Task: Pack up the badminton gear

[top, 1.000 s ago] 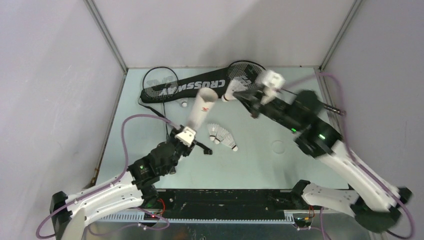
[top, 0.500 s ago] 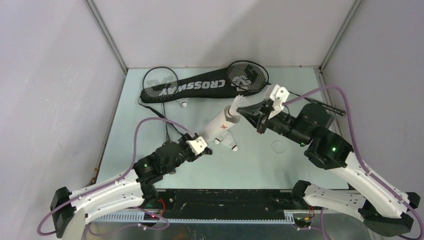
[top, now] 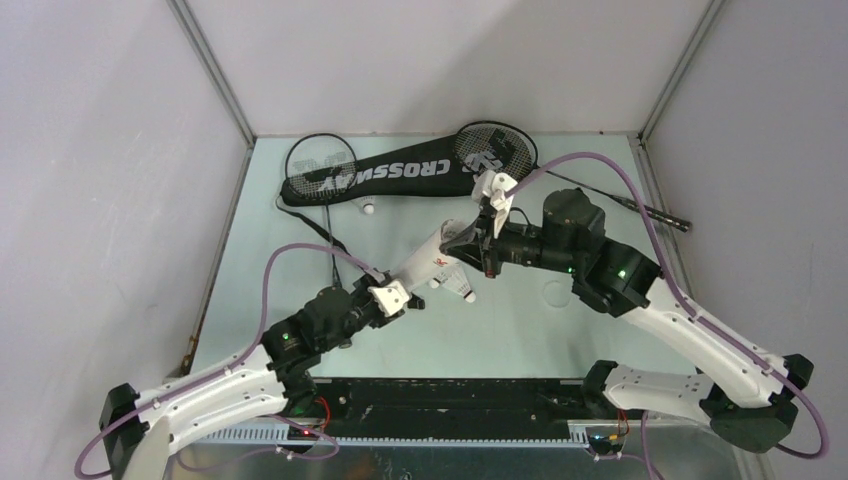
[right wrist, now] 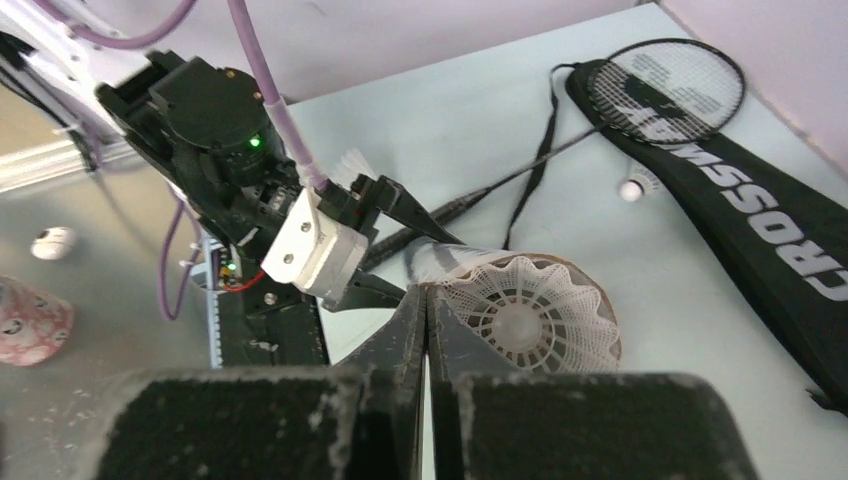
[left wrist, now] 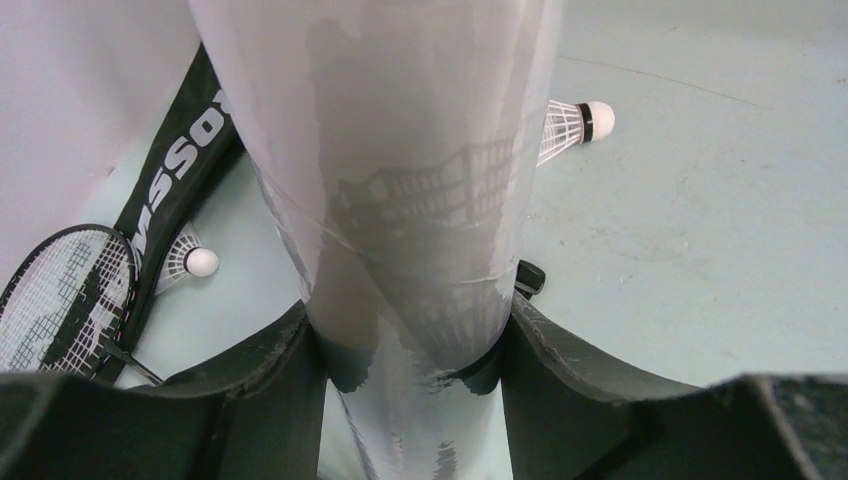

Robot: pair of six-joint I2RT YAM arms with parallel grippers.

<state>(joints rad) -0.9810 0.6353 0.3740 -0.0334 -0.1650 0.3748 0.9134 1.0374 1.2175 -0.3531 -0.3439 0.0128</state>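
My left gripper is shut on the lower end of the long white tube, which slants up and to the right; the tube fills the left wrist view between my fingers. My right gripper is shut on the skirt edge of a white shuttlecock that sits cork-first in the tube's open mouth. Loose shuttlecocks lie by the tube and beside the bag. The black CROSSWAY bag lies at the back with a racket head at each end.
The right racket's handle reaches toward the right wall. A faint round ring lies on the table right of centre. The bag's strap trails toward my left arm. Walls enclose the table on three sides.
My right gripper carried the shuttlecock down and left from over the bag to the tube's mouth. My left gripper lowered and tilted the tube to the right.
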